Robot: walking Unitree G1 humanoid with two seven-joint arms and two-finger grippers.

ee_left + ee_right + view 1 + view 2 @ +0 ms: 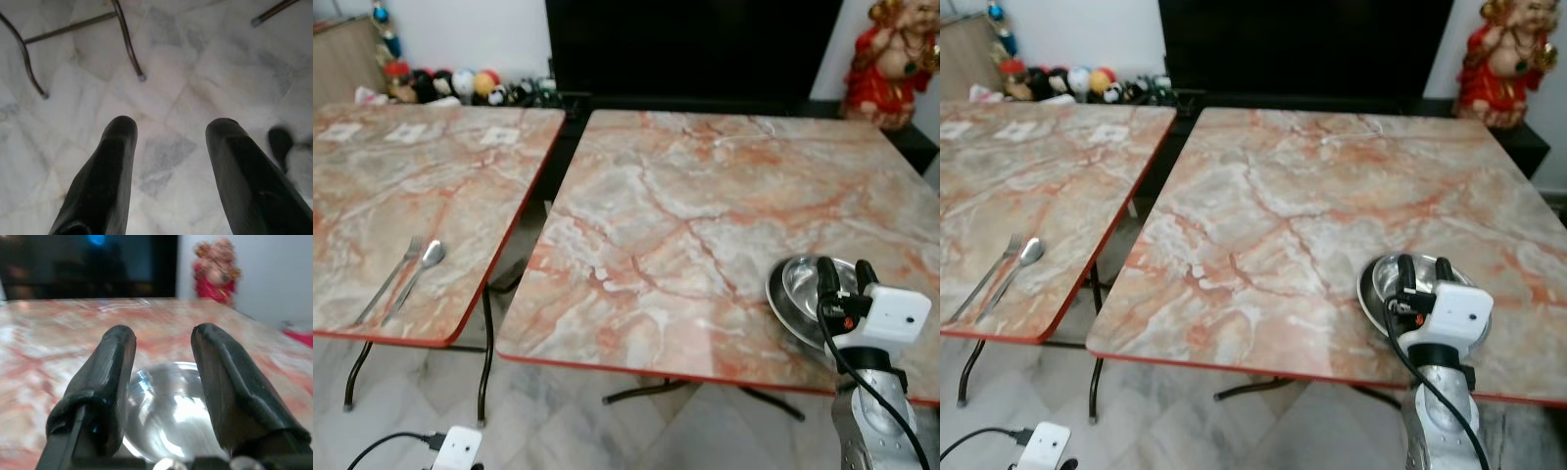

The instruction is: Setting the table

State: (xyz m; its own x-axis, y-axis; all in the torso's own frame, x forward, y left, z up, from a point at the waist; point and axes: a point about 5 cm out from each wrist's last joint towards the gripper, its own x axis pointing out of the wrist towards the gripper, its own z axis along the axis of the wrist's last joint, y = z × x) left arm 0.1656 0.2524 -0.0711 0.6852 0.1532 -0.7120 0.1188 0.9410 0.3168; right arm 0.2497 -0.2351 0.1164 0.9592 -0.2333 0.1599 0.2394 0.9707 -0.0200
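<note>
A shiny steel bowl (pixel 796 291) rests on the near right part of the right marble table (pixel 705 196). My right gripper (pixel 845 266) hovers at the bowl's near rim, open, and in the right wrist view the bowl (pixel 166 406) shows between and below the two fingers. A fork (pixel 391 279) and a spoon (pixel 426 259) lie side by side near the front edge of the left marble table (pixel 411 186). My left gripper (pixel 168 127) hangs low over the floor, open and holding nothing.
A narrow gap separates the two tables, with metal table legs (pixel 127 44) on the marble floor below. Behind the tables are a black cabinet (pixel 685 49), a red and gold statue (pixel 891 59) at the back right and small toys (pixel 450 86) at the back left.
</note>
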